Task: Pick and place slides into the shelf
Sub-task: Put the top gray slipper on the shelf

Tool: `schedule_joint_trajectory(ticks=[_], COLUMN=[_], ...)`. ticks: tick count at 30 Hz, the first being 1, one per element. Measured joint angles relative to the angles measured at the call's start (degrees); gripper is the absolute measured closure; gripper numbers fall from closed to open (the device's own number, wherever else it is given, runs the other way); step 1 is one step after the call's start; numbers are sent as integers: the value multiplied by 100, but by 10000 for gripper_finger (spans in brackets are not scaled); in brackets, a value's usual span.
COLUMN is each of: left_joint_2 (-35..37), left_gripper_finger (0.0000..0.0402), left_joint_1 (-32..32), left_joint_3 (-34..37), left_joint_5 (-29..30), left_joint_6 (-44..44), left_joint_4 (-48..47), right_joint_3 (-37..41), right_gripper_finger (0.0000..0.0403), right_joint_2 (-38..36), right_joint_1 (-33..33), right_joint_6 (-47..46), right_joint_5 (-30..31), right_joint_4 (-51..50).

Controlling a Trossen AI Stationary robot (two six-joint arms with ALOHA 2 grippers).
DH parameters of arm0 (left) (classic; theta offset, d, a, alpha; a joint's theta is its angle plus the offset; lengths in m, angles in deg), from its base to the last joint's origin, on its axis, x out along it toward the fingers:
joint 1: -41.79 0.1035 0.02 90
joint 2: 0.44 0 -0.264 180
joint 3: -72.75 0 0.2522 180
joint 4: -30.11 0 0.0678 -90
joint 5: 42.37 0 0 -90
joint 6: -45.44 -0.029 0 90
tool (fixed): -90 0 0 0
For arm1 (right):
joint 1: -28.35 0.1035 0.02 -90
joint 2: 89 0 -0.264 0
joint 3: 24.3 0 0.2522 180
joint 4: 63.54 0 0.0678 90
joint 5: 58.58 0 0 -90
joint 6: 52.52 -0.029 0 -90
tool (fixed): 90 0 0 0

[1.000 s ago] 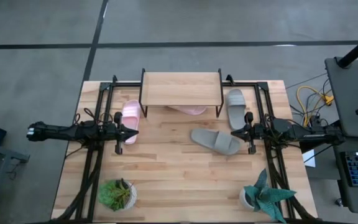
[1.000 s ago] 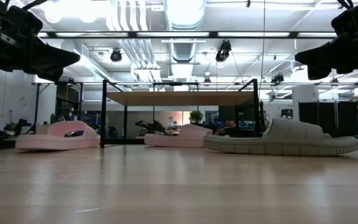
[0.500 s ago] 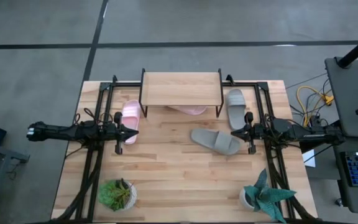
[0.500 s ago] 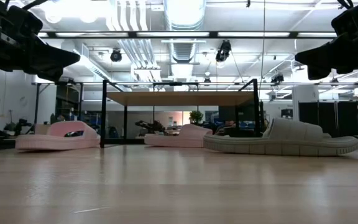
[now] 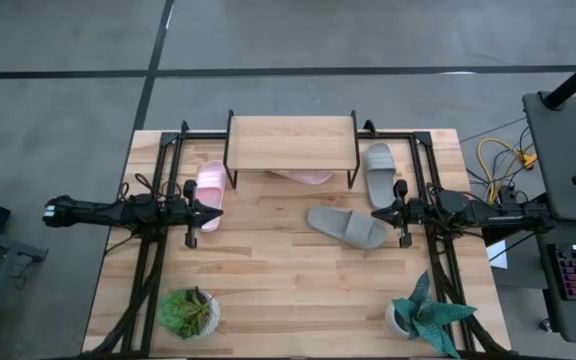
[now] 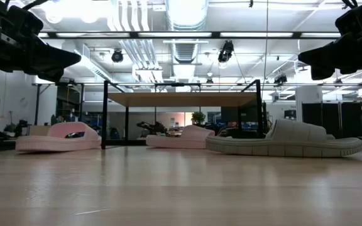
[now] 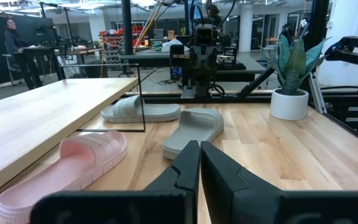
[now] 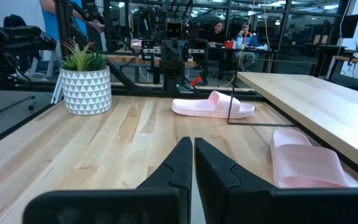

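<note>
The shelf [image 5: 291, 143] stands at the table's far edge. One pink slide [image 5: 209, 182] lies flat left of it, another pink slide [image 5: 303, 177] lies under its front edge. A grey slide [image 5: 378, 172] lies right of the shelf, and a second grey slide [image 5: 348, 227] lies slantwise mid-table. My left gripper [image 5: 218, 211] is shut, pointing level over the left pink slide's near end. My right gripper [image 5: 373, 212] is shut and level, just right of the middle grey slide. Both hover above the tabletop, as the low view shows [image 6: 58, 59] [image 6: 313, 59].
A round green plant [image 5: 188, 312] sits in a patterned pot near the front left. A spiky-leaved plant [image 5: 423, 315] in a white pot stands near the front right. Bare wood [image 5: 288, 280] lies between them. People stand in the room beyond [image 8: 55, 12].
</note>
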Motion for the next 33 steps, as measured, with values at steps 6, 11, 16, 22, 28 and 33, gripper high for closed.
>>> schedule_joint_trajectory(ticks=[6,11,16,22,28,33], left_joint_2=[-1,-11,-24,-75,-353,-626], left_gripper_finger=[402,402,402,400,339,259], left_joint_1=[0,0,0,0,2,2], left_joint_3=[0,0,0,-42,-260,-262], left_joint_5=[2,7,40,272,716,1373], left_joint_6=[-2,-436,-904,-902,-976,-1071], left_joint_4=[7,541,1318,1466,1501,1484], right_joint_3=[0,2,-71,-654,-1371,-1862], right_gripper_finger=[394,394,393,354,282,231], right_joint_2=[0,0,2,335,1075,1795], right_joint_1=[-1,-1,-1,-3,0,-3], right_joint_6=[-7,217,670,1186,1476,1837], right_joint_5=[1,30,427,1344,1643,2619], right_joint_4=[135,947,1429,801,219,17])
